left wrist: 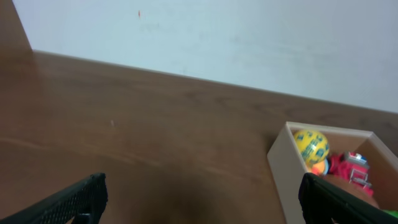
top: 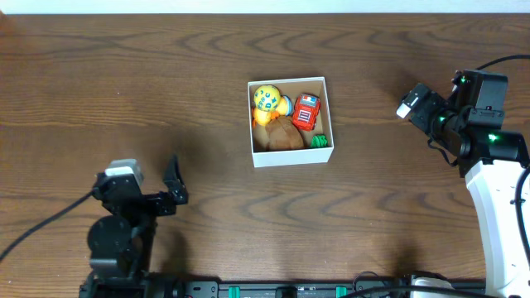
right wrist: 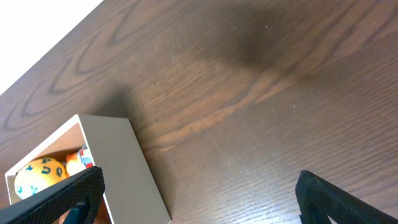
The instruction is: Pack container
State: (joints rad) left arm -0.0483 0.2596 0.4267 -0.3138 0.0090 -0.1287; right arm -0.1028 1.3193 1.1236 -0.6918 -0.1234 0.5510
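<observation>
Resting on a dark wooden tabletop [top: 124,83], the container [top: 294,156], a small square white box with low walls, sits ahead and to the right of the left tool [left wrist: 200,202], and to the left of the right tool [right wrist: 199,199], well apart from both; inside it lie a yellow ball [top: 266,98] with blue marks, a red toy car [top: 306,112] just beside the ball, a brown toy [top: 281,134] and a green piece [top: 319,141] in one corner; both tools are released, their dark fingers spread wide, grasping nothing, each hovering over bare wood.
</observation>
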